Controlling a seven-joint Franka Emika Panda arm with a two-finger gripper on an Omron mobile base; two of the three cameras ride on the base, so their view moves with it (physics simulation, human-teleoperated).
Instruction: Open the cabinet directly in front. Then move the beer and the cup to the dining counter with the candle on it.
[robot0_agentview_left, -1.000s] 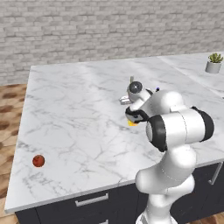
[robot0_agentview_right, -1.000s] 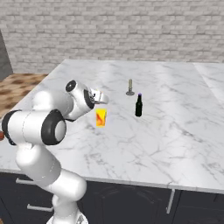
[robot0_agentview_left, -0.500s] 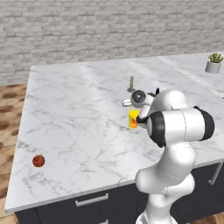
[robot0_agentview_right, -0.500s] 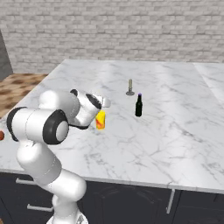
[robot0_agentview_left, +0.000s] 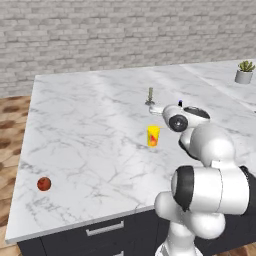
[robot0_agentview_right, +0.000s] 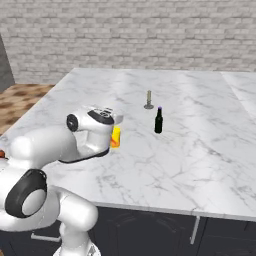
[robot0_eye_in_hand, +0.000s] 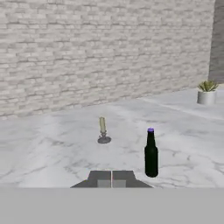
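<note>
White marble is stretching wide across the dining counter (robot0_agentview_left: 90, 130), its near edge running over dark base units and its left edge dropping to wooden floor. Near that left front corner a small red ball (robot0_agentview_left: 44, 184) is lying alone, with bare stone all around it. Farther in, the cup (robot0_agentview_left: 153, 136) is standing upright on the marble, free of any grip, with the robot's white arm just beside it on the right. The gripper (robot0_eye_in_hand: 111, 179) is pointing level over the counter with its fingers pressed together, holding nothing. Beyond it the beer (robot0_eye_in_hand: 151, 154) is standing upright to the right, and the candle (robot0_eye_in_hand: 103, 131) is standing a little farther and to the left, the two apart. At the far right a potted plant (robot0_agentview_left: 244, 73) is sitting on a neighbouring marble top, and a grey brick wall (robot0_agentview_left: 125, 35) is closing the far side.
</note>
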